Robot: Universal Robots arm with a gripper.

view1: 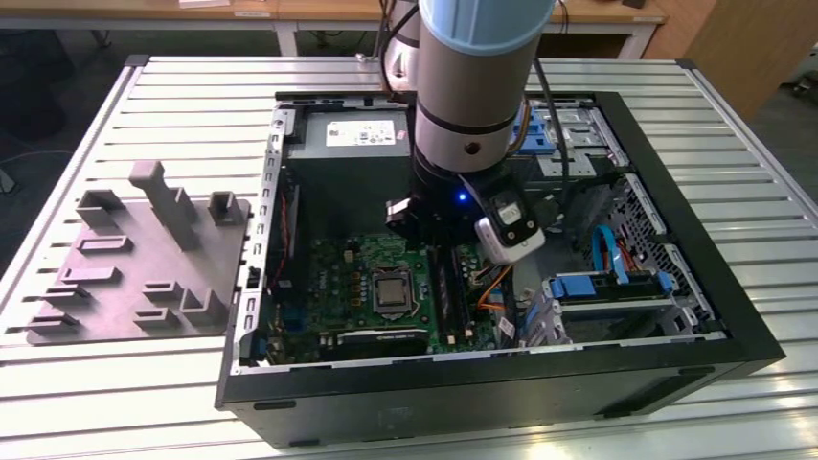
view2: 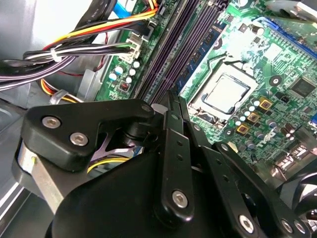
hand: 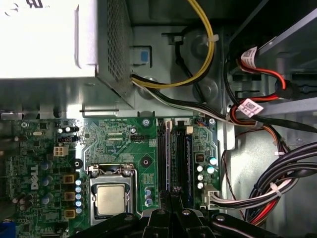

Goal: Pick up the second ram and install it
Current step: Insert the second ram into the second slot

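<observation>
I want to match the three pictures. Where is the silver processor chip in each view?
Exterior view: the processor chip is mid-board, at the exterior view's left of the arm.
First wrist view: it lies on the green board, away from the grey power supply.
Second wrist view: it lies near the long black sockets.
Shared landmark: those sockets beside it.

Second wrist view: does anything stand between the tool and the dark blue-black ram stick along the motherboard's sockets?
Nothing visible does. The black tool hangs close to one end of the dark blue-black ram stick, over the long black sockets. The coloured cable bundle lies beside them, not across.
</observation>
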